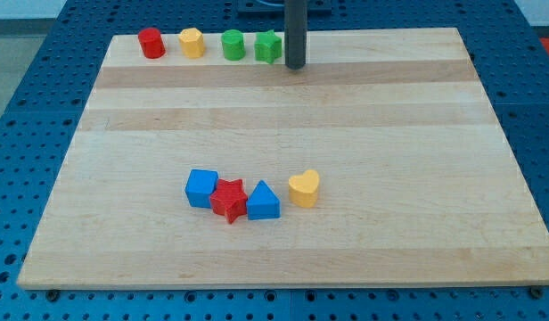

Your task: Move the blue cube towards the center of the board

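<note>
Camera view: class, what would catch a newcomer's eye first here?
The dark rod stands at the view's top, my tip just right of the green star. Below centre, a tight cluster draws the eye: blue cube, red star, blue triangle, with a yellow heart slightly apart on its right.

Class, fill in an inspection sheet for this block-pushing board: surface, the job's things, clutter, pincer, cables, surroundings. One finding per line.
Surface: pale wooden board, flat, lying on a blue perforated base.
Job's things: blue cube at the view's lower middle, touching the red star on its right side.
Clutter: blue triangular block against the star; yellow heart apart, further right. Along the view's top: red cylinder, yellow block, green cylinder, green star.
Pincer: none; my tip sits just right of the green star, far from the blue cube.
Cables: nothing seen.
Surroundings: blue perforated base all round.
</note>
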`<state>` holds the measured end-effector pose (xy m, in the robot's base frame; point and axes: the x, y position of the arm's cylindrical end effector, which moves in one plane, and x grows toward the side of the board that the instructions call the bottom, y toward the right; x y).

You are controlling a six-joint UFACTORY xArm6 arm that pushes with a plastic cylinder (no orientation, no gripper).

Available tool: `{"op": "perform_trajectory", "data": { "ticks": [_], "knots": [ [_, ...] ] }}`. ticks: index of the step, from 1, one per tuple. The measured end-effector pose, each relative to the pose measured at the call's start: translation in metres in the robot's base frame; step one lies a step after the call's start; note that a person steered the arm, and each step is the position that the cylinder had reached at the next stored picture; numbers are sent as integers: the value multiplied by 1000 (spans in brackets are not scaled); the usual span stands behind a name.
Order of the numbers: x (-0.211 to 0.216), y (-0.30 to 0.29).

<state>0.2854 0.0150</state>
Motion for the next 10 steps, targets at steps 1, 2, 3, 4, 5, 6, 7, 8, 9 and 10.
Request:
{"op": "perform_trajectory", "data": {
  "ticks": [1,2,3,4,5,6,7,8,9,10],
  "knots": [
    [28,-14],
    [48,-57],
    [78,-111],
    [106,-168],
    [147,-207],
    [193,-223],
    [222,-222],
    [243,-203],
    [266,-176],
    [273,-149]
  ]
}}
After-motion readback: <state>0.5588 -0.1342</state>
